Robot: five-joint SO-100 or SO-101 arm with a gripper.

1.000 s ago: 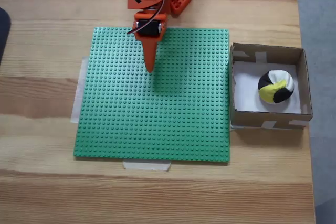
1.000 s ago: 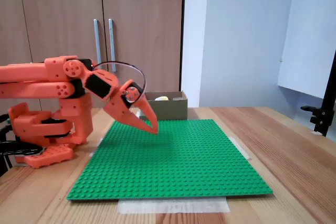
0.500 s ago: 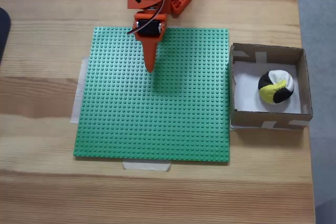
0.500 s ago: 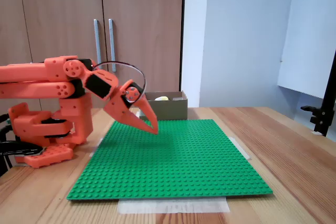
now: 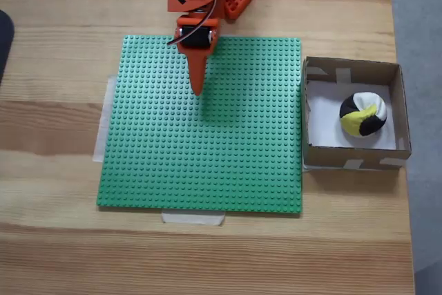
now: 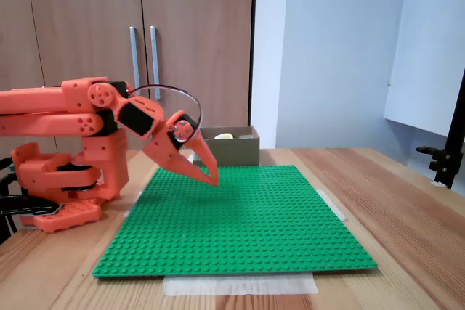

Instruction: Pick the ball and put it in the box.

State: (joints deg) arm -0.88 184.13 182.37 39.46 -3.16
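Landmark: green studded baseplate (image 5: 200,126), taped flat to the wooden counter (image 5: 55,240); pale tape tabs show at its left and near edges in the top-down fixed view, presumably to keep it from sliding.

Ball (image 5: 362,114): yellow, black and white, resting on the white inner bottom of the cardboard box (image 5: 398,105), right of centre. The box sits just off the baseplate's right edge, its wall touching or nearly touching that edge; I cannot tell which. In the low fixed view the box (image 6: 231,147) stands beyond the baseplate's far edge, with a yellow-white top of the ball (image 6: 224,136) just clearing the rim.

Gripper (image 5: 197,88): jaws drawn together to one point, nothing between them. It hangs over the baseplate's rear-centre studs, well apart from the box. In the low fixed view the gripper (image 6: 212,177) points down and forward, tip just above the studs, no visible contact. The orange arm (image 6: 65,110) is folded low over its base (image 6: 62,208), which stands off the baseplate's rear edge.

Judgement: ball is in the box and the jaws are empty, so the placement looks done; the folded pose reads as a rest position clear of the box.
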